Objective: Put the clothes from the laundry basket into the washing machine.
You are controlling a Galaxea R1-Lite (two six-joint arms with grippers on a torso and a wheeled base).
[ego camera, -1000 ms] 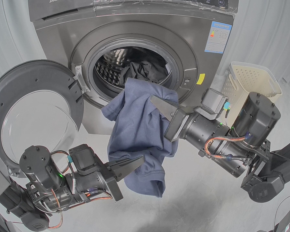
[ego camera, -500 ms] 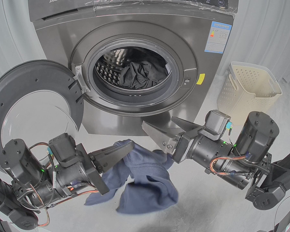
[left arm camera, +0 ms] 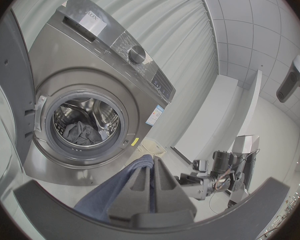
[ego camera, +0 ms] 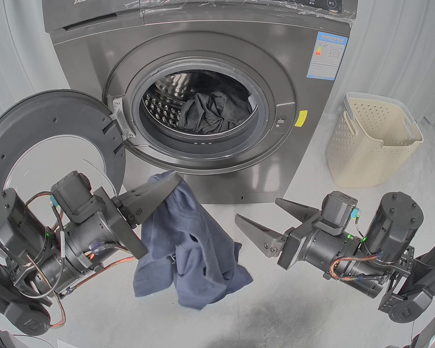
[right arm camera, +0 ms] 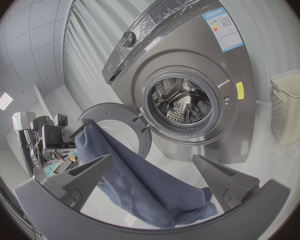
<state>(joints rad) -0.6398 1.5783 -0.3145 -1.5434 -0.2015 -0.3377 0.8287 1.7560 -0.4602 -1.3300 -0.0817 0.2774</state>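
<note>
My left pincer (ego camera: 171, 183) pinches the hanging blue shirt (ego camera: 193, 247). My right pincer (ego camera: 257, 210), at its 3 o'clock, is spread wide. The washing machine (ego camera: 203, 39) stands at 12 o'clock.

Left gripper (left arm camera: 152, 162) jaws clamp blue garment (left arm camera: 113, 187); dark clothes (left arm camera: 81, 134) in drum (left arm camera: 105, 112)

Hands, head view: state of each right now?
Left hand: closed, holding the blue garment.
Right hand: open, empty.

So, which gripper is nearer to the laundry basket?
Right. The right gripper hangs open in front of the laundry basket; the left gripper, shut on the blue shirt, is farther off, beside the open door.
</note>
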